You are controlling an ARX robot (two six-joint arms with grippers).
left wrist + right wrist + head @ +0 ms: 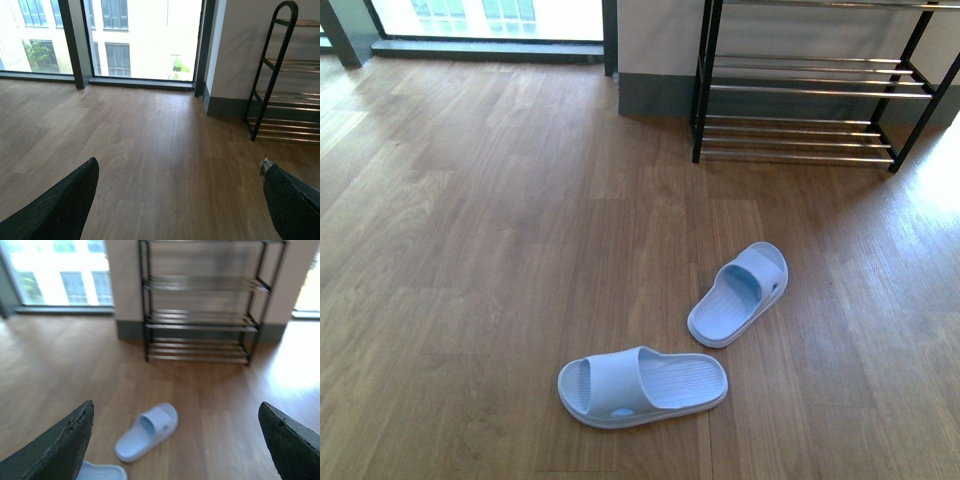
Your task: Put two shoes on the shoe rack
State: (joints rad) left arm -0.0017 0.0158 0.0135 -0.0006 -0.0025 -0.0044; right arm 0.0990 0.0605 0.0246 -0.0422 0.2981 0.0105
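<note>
Right end effector [175, 404] gapes toward blue slipper [147, 432].

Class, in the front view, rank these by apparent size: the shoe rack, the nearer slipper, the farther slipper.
1. shoe rack, though cropped by the frame.
2. nearer slipper.
3. farther slipper; its greater distance may explain the gap.

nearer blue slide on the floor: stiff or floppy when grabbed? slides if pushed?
The nearer slide looks like one-piece moulded foam: probably light, with a strap that gives when pinched. It lies flat on its sole, so rolling or tipping seems unlikely. On the smooth wood floor a push would likely make it skid.
</note>
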